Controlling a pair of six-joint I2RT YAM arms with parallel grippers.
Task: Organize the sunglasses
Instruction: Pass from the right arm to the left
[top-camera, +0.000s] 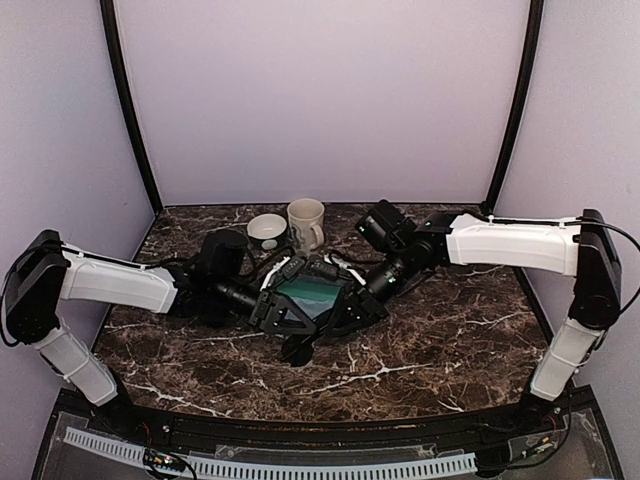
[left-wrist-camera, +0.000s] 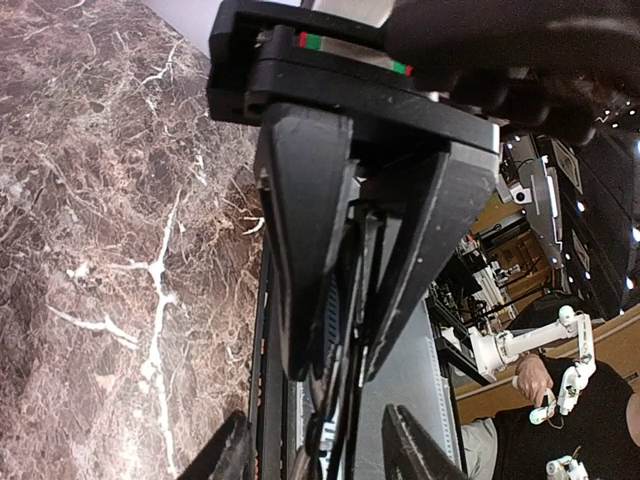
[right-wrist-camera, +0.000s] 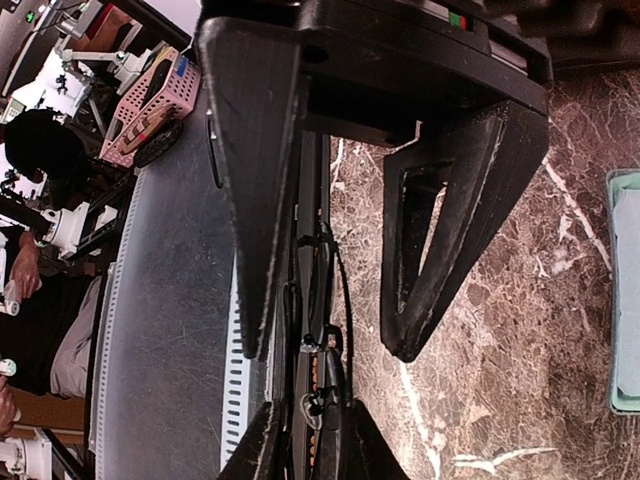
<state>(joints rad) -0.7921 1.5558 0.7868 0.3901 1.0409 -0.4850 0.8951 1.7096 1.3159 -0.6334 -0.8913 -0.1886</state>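
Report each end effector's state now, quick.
Left end effector: narrow gap showing; whether it grips anything cannot be told.
Right end effector: open, nothing clearly held.

A mug stands at the back of the bench, a bowl just left of it. In front of these 2, mid-bench, lies an open case. The left hand is at its front-left edge, the right hand at its front edge. A small oval item hangs in the air just before the case.
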